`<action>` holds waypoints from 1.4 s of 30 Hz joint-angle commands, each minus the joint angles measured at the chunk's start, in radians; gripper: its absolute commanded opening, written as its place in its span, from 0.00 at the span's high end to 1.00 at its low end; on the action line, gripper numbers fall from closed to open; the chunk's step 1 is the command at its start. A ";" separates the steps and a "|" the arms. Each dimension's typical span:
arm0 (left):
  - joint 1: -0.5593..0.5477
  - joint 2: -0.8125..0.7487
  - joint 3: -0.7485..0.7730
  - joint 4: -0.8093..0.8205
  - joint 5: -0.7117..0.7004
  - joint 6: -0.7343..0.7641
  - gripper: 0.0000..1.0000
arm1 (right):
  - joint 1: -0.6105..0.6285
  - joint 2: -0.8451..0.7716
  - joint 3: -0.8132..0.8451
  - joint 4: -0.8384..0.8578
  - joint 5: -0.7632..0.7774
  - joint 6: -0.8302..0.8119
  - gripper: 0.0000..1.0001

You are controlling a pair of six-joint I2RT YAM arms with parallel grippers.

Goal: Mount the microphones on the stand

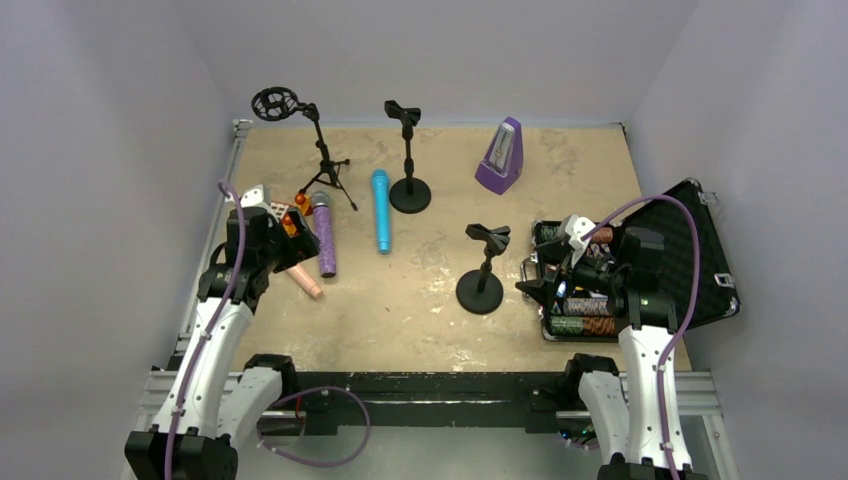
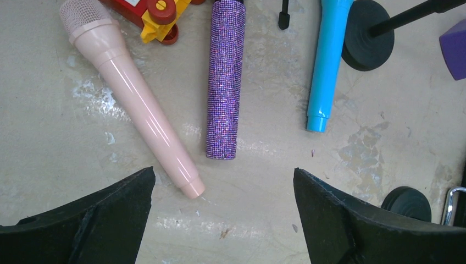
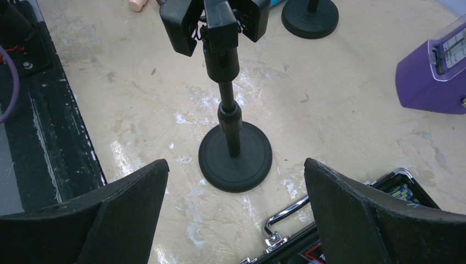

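A: Left jaws?
B: I read the left gripper (image 2: 223, 187) spread wide, empty. Just ahead, flat on the beige tabletop (image 2: 49, 159): pale pink plastic stick microphone (image 2: 137, 104), tail end nearest; glittery purple microphone (image 2: 225, 82) beside it; sky-blue microphone (image 2: 328, 60) further right.
A: Right?
B: I see the right gripper (image 3: 236, 165) also released, nothing held. Ahead, short black round-base stand (image 3: 235, 157) upright, clip on top. Beyond, rightward: purple pyramid metronome (image 3: 428, 77).

Glossy pink microphone (image 2: 132, 104), glittery purple microphone (image 2: 225, 82), matt black stand (image 3: 233, 148)
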 commanded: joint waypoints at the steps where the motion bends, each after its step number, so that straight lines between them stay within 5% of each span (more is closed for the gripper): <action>1: 0.007 0.032 0.000 0.034 -0.010 0.018 0.00 | -0.006 -0.005 -0.004 0.015 -0.001 0.005 0.03; 42: 0.039 0.104 0.012 0.079 -0.025 0.044 0.00 | -0.007 -0.009 0.007 -0.001 -0.021 -0.002 0.03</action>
